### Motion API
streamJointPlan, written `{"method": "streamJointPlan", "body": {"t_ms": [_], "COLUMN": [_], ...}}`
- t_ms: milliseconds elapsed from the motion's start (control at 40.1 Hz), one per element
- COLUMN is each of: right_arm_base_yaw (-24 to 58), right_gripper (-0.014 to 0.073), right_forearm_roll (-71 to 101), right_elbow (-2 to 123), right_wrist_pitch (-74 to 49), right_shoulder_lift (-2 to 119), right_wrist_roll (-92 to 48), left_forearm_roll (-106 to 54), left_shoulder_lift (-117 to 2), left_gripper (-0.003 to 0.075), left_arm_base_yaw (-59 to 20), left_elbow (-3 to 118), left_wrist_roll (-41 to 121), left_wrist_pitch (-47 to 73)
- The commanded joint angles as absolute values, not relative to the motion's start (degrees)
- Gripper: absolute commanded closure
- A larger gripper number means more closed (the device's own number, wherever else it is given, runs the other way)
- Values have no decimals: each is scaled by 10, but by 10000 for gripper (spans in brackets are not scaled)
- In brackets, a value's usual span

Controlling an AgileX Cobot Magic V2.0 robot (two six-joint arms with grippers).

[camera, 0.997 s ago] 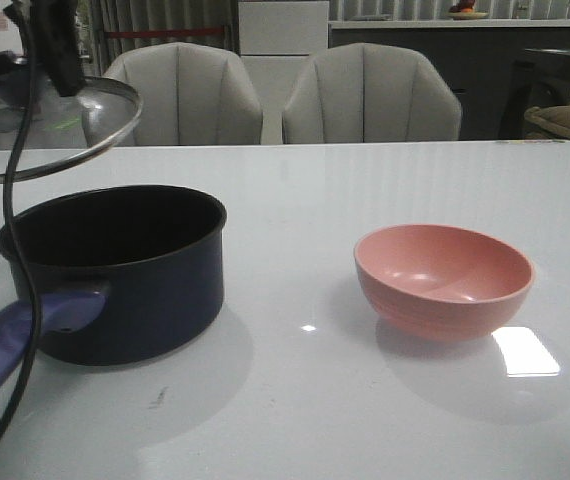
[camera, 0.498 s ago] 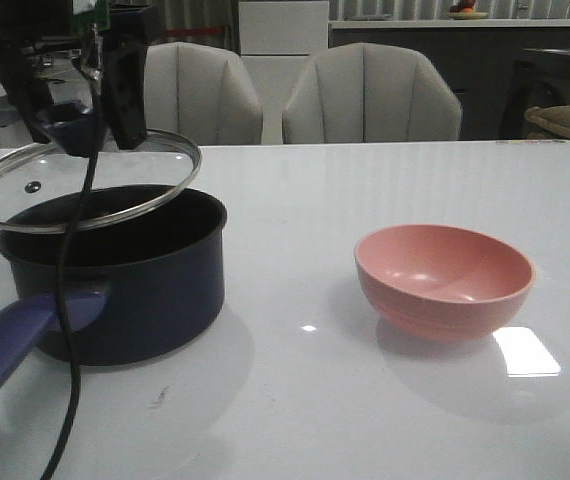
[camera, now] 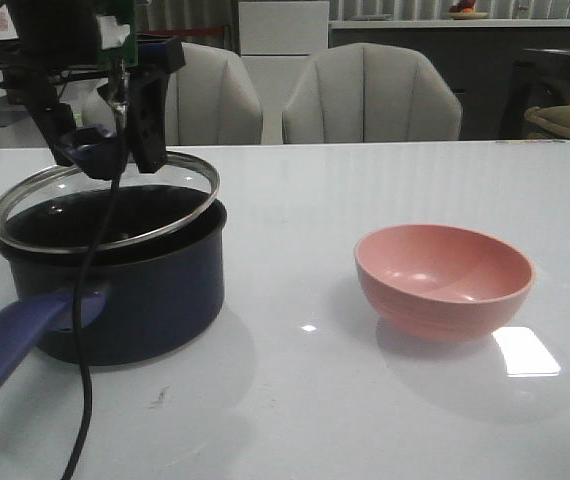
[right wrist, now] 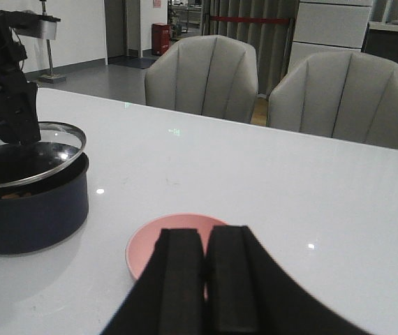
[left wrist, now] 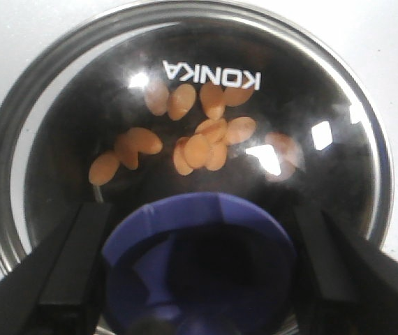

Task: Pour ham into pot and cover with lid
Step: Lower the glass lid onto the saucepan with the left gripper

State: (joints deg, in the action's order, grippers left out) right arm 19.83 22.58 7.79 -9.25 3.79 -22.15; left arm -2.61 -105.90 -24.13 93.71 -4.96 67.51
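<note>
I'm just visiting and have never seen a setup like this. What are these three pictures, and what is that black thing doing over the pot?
It is a robot with two arms, each ending in a two-fingered gripper. One picture looks forward over the white table; the other two come from cameras on the wrists. The left gripper pinches the blue knob of a glass lid, holding it tilted at the rim of the dark pot. Its wrist camera looks down through the glass at orange ham pieces inside. The right gripper, fingers together and holding nothing, hangs near the empty pink bowl.

A showroom-like dining area: padded grey chairs (camera: 370,92) at a glossy white table (camera: 365,400).
</note>
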Motion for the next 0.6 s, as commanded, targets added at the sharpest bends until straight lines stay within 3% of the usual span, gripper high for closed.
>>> {"method": "streamJointPlan", "body": {"t_ms": [0,374,573], "right_arm_base_yaw": [198,198,198], "right_gripper": [435,435,435], "right_forearm_roll": [228,228,228], "right_elbow": [93,93,93], "right_wrist_pitch": [-45,-45,-45], "right_shoulder_lift": [43,43,43], "right_wrist_roll": [-221,-221,-221], "left_forearm_roll": [-34,-33,-34], "left_shoulder_lift": [-1035,-1054,-1059], "left_gripper": [492,479,258], "left_arm_base_yaw": [-247,-247,-247], "left_elbow": [957,957,957], "left_wrist_roll": [-50,-50,-50], "left_wrist_pitch": [658,668,663]}}
